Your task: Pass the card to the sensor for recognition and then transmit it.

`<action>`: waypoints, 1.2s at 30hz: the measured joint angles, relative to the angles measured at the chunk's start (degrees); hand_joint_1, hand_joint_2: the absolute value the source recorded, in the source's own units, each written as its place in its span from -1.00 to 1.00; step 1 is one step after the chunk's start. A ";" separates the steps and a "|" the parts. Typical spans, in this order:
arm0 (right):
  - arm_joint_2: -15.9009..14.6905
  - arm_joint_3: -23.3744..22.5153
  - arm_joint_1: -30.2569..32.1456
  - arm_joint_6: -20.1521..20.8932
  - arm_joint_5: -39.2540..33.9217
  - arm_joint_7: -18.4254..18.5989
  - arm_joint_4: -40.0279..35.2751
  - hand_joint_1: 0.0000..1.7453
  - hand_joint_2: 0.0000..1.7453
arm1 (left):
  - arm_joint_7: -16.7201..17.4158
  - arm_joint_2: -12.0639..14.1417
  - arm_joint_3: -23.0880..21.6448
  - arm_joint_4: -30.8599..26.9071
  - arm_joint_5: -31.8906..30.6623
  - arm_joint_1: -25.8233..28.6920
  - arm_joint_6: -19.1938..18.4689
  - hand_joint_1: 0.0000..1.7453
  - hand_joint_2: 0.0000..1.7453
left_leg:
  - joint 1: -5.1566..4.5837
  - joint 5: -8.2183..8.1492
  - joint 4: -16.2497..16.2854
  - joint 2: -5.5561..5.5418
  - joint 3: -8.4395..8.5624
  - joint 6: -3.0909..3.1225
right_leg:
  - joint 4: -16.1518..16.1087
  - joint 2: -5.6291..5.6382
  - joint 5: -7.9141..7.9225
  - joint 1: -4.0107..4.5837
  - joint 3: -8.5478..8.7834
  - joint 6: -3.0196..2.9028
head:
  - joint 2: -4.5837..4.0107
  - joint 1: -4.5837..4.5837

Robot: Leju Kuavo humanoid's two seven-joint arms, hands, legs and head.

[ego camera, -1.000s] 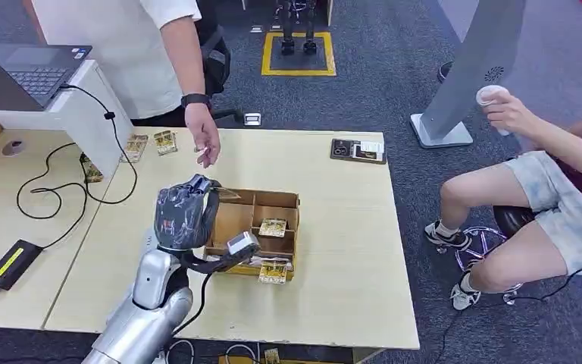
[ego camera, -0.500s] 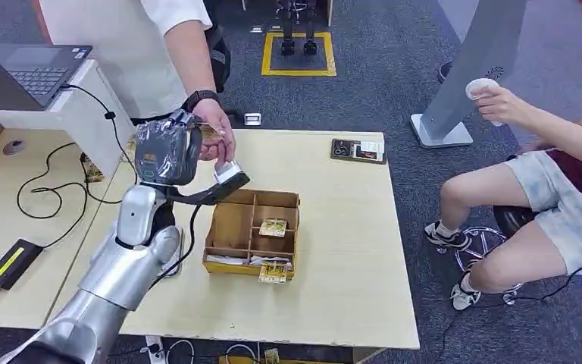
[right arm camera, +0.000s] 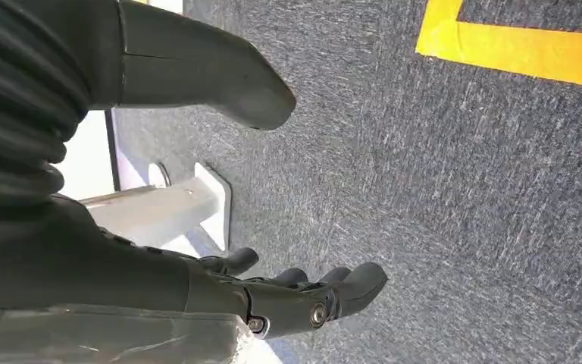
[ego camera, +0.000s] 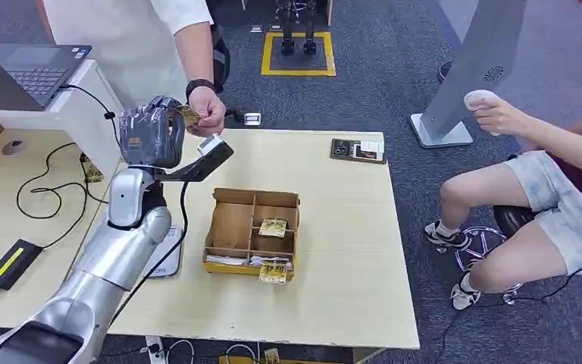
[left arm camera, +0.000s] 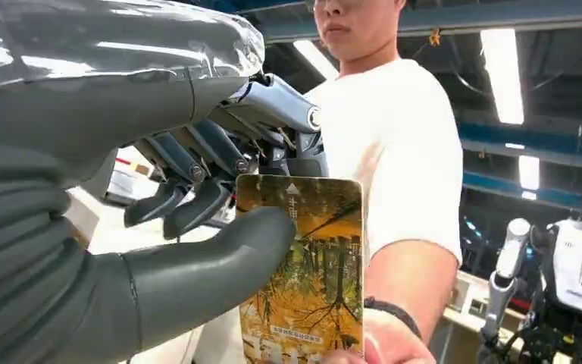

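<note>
My left hand is raised above the table's far left corner and holds a yellow card with a tree picture. In the left wrist view the thumb presses on the card against the fingers. A standing person's hand grips the card's far end, and that hand shows at the card's lower edge. A flat light device lies on the table, partly hidden under my left arm. My right hand hangs over the grey carpet with its fingers apart and nothing in it.
A cardboard divider box with more cards stands mid-table. A black device lies at the far edge. A laptop sits on a white stand at left. A seated person holds a white handheld controller at right.
My left hand has risen from the box toward the far left with the card. The standing person's hand has come up and taken hold of the card's end.
</note>
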 joint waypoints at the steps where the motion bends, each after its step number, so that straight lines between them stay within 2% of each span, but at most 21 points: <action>1: 0.00 0.02 0.00 0.00 0.02 0.04 0.00 -1.00 1.00 | -0.11 -0.04 0.13 0.27 0.31 0.02 0.04 0.98 1.00 | 0.00 0.00 0.00 0.00 0.00 0.00 | 0.00 0.00 0.00 0.00 0.00 0.00 | 0.00 0.02; 4: 0.00 0.15 0.00 -0.04 0.02 0.04 0.00 -1.00 1.00 | -0.88 -0.07 0.52 1.09 0.90 0.05 0.55 0.86 1.00 | 0.00 -0.01 0.00 0.00 -0.01 0.00 | 0.00 0.00 0.00 0.00 -0.01 0.00 | 0.00 0.02; 6: 0.00 0.20 0.00 -0.07 0.04 0.07 0.00 -1.00 1.00 | -0.94 -0.09 0.68 1.38 1.18 0.08 0.83 0.40 1.00 | 0.00 -0.01 0.00 0.00 -0.01 0.01 | 0.00 0.00 -0.01 0.00 -0.01 0.00 | 0.00 0.00; 7: 0.00 0.22 0.00 -0.09 0.04 0.11 0.00 -1.00 1.00 | -0.96 -0.09 0.68 1.51 1.25 0.09 0.96 -0.38 1.00 | 0.00 -0.02 0.00 0.00 -0.01 0.01 | 0.00 0.00 -0.01 0.00 -0.01 0.00 | 0.00 0.00; 8: 0.00 0.22 0.01 -0.15 0.07 0.18 0.00 -1.00 1.00 | -1.01 -0.09 0.70 1.55 1.49 0.18 1.18 -1.00 1.00 | 0.00 -0.02 0.00 0.00 -0.01 0.01 | 0.00 0.00 -0.01 0.00 -0.01 0.00 | 0.00 0.00; 26: -0.11 0.79 0.02 -0.42 0.07 0.29 0.00 -1.00 1.00 | -2.23 -0.11 0.74 1.58 2.45 1.95 2.58 -1.00 1.00 | 0.00 -0.01 0.00 0.00 -0.01 0.01 | 0.00 0.00 0.00 0.00 -0.01 0.00 | 0.00 0.00; 32: -0.13 0.83 0.12 -0.79 -0.04 0.04 0.00 -1.00 1.00 | -4.61 -0.11 0.74 1.25 4.18 3.16 3.32 -1.00 1.00 | 0.00 -0.01 0.00 0.00 0.00 0.01 | 0.00 0.00 0.00 0.00 -0.01 0.00 | 0.00 0.00; 36: -0.13 0.83 0.44 -1.09 -0.35 -0.09 0.00 -1.00 1.00 | -7.46 0.00 0.74 -1.73 6.67 6.10 4.13 -1.00 1.00 | 0.00 -0.02 0.00 0.00 -0.01 0.01 | 0.00 0.00 -0.01 0.00 0.00 0.00 | 0.00 0.00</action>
